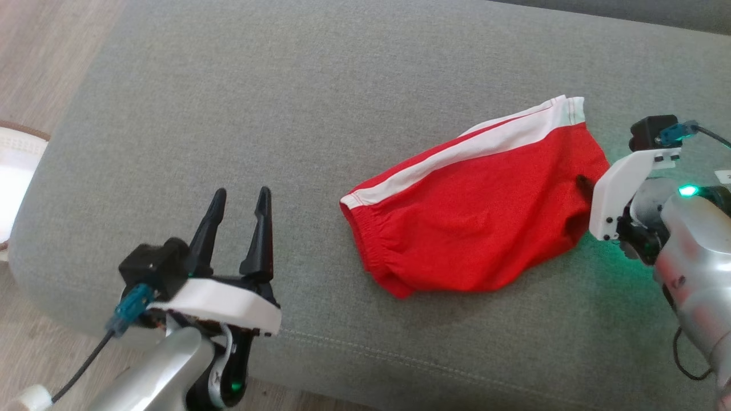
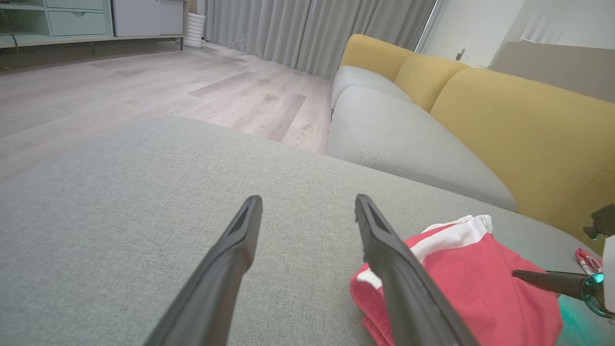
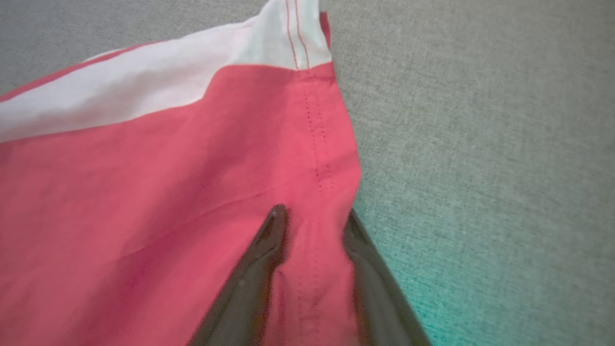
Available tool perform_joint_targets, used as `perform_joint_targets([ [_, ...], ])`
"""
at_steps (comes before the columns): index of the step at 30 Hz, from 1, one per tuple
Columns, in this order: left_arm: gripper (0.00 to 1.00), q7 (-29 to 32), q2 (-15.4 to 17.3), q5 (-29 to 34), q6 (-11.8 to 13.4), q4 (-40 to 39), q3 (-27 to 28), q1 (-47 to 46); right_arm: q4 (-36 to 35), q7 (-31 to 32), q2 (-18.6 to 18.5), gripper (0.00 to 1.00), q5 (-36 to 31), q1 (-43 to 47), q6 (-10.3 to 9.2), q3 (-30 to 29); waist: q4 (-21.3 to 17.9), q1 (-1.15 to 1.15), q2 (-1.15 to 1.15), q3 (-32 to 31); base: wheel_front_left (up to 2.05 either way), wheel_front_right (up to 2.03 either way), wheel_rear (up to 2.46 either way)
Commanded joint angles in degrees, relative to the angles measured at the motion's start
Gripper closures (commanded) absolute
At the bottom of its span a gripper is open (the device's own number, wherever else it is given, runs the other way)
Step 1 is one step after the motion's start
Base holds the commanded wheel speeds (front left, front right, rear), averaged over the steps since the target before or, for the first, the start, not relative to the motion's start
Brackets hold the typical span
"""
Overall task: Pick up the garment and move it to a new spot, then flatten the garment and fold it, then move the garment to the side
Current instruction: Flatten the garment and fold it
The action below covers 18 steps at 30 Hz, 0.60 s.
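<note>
**Grey seat, red shorts: soft cloth, a hold at the hem**

Pale wooden floor (image 2: 144, 81) and a sofa with yellow back cushions (image 2: 528, 134) lie beyond a broad grey seat cushion (image 1: 228, 114). The shorts (image 1: 468, 228) lie on the right half of that cushion. They are well apart from the left end effector (image 1: 241, 193), which hovers released over bare cushion at the near left, fingers spread wide.

The shorts look light, thin and limp, so they will likely sag and bunch from any single hold. Nothing about them is fragile. The woven cushion will probably drag on the cloth rather than let it slide.

One pinch at an edge should do for carrying. Flattening will likely go better with two holds, at both ends of the waistband or of the hem, drawn apart.

The right end effector (image 3: 314, 211) is at the hem end of the shorts. One finger lies on top of the red cloth and the other sits at its edge, with a ridge of fabric and the stitched seam (image 3: 314, 144) between them. Its fingers stand closer together than the left's. I cannot tell whether they grip the cloth or only straddle it.

The shorts are bright red and lie roughly flat with soft creases. A wide white stripe (image 1: 457, 151) runs along the far side. The gathered elastic waistband (image 1: 371, 240) is at the left end, and a white hem corner (image 1: 571, 111) sticks out at the far right.
</note>
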Motion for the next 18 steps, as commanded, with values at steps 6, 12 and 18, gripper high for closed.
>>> perform_joint_targets([
  [6,0.0,-0.72,2.54,1.04,1.02,-2.35,3.24,-0.74,-0.26,-5.57,1.4,1.0,1.72,1.15,0.37,-0.75,-1.63,0.0,0.0,-1.29,0.0,0.0,0.0],
  [12,0.0,-0.85,2.75,0.94,1.22,-2.21,3.92,0.4,1.1,-12.82,4.2,1.0,4.63,2.51,0.37,-4.19,-5.22,0.0,0.0,-3.91,0.0,0.0,0.0],
  [18,0.0,-0.85,2.73,-0.13,1.03,-2.25,4.35,2.38,0.43,-18.93,6.41,1.0,6.49,7.28,0.37,-5.51,-10.05,0.0,0.0,-6.48,0.0,0.0,0.0],
])
